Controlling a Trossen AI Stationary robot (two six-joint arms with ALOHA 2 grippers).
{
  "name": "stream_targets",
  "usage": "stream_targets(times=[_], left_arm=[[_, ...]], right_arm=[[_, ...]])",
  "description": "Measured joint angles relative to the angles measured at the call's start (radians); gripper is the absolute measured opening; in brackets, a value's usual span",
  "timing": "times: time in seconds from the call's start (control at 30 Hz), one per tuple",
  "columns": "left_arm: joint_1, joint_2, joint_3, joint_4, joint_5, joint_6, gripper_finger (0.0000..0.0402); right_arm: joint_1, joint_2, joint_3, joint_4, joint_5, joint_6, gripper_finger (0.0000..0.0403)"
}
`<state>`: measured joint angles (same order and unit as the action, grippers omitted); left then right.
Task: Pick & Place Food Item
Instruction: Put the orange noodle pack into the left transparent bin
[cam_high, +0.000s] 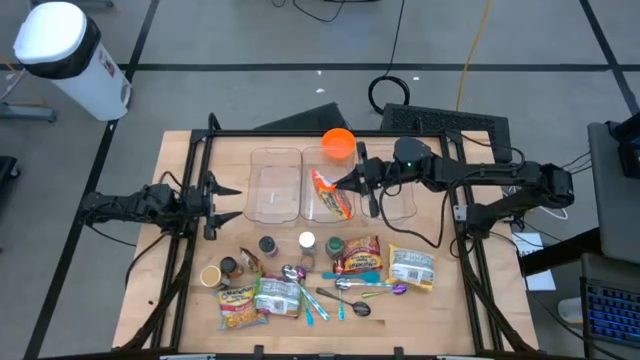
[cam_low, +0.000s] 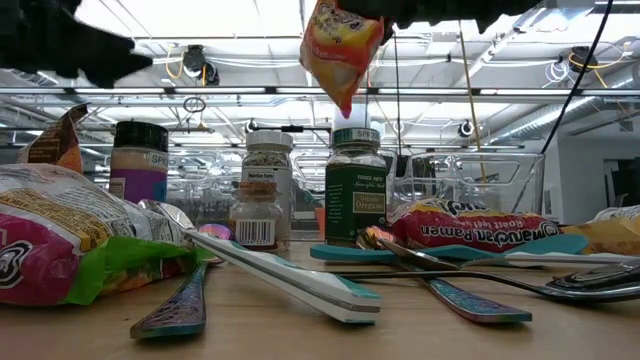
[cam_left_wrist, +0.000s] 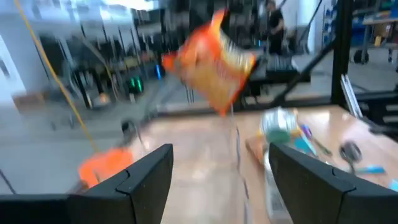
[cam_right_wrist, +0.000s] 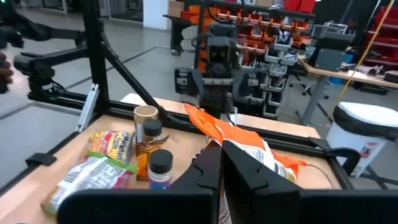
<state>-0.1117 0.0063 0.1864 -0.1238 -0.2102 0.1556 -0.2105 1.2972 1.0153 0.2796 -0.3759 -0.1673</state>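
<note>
here, right hand (cam_high: 352, 181) pinched shut on orange snack bag (cam_high: 331, 194), bag dangling below it, above clear bin (cam_high: 322, 205)

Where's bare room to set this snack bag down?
Right gripper holds the snack bag above the middle clear bin. The left bin looks empty, and bare table lies beside it. The front is crowded with spice jars, spoons and packets.
</note>
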Motion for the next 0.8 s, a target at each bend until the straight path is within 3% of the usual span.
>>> stream_targets(times=[0.4,0.5,0.6,0.8], left_arm=[[-0.001,0.032,0.0,0.296,-0.029,-0.054,0.0271],[0.001,0.17,0.0,0.456,-0.102,-0.092,0.0271],[0.005,0.379,0.023,0.64,-0.106,-0.13,0.0272],[0.043,0.814,0.265,0.611,-0.107,-0.131,0.0311]], right_arm=[[-0.012,0.0,0.0,-0.046,-0.047,-0.018,0.0],[-0.011,0.0,0.0,-0.053,-0.048,-0.004,0.0],[-0.002,0.0,0.0,-0.052,-0.048,0.027,0.0],[0.04,0.0,0.0,-0.044,-0.078,0.056,0.0]])
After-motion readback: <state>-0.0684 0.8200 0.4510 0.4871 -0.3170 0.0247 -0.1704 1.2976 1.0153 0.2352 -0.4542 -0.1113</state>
